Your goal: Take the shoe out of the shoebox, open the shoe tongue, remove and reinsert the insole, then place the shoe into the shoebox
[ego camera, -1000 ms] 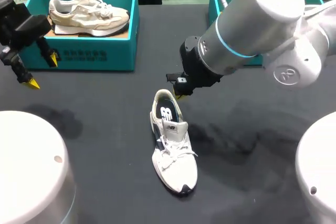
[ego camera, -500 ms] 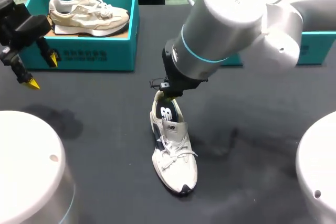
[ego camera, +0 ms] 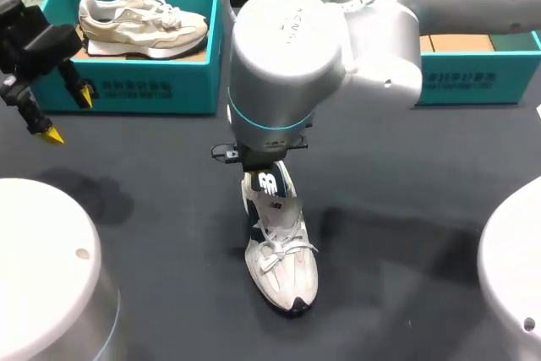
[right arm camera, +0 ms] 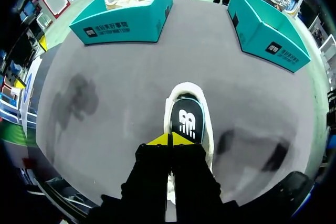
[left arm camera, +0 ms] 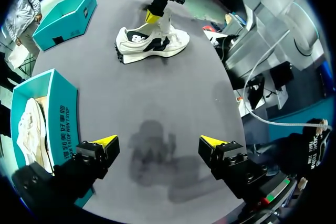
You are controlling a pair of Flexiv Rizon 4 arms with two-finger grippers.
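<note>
Beige shoe (ego camera: 142, 21), apparently alone, in shoebox (ego camera: 135, 89)

The right arm (ego camera: 287, 57) hangs over the shoe's (ego camera: 283, 264) heel and blocks it from above. The toe and both flanks are free. Open table (ego camera: 169, 209) lies between the shoe and the left gripper (ego camera: 69, 114). A beige shoe (ego camera: 139, 23) fills the left box (ego camera: 127, 86).
</note>
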